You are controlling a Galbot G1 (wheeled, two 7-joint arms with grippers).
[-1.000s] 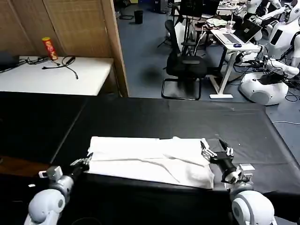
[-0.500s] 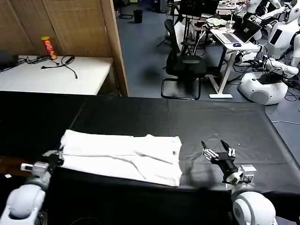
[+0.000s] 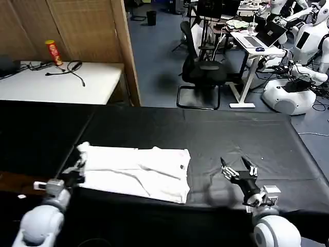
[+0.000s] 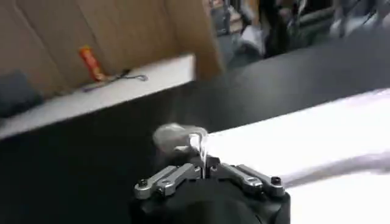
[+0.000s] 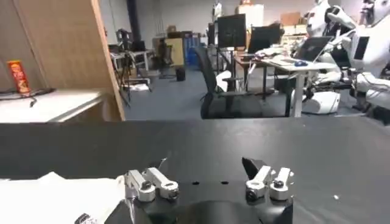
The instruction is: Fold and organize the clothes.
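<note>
Head view, left pincer [image 3: 78, 170] gripping T-shirt [image 3: 136, 171], right pincer [image 3: 237, 170] spread

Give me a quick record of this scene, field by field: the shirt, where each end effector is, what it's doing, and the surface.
garment: white T-shirt, folded into a rough rectangle, lying flat
surface: black tablecloth
left end effector: at the T-shirt's left edge, shut on a pinch of fabric
right end effector: open, holding nothing, over bare cloth to the right of the T-shirt, apart from it
background: white side table with a red can and a cable
</note>
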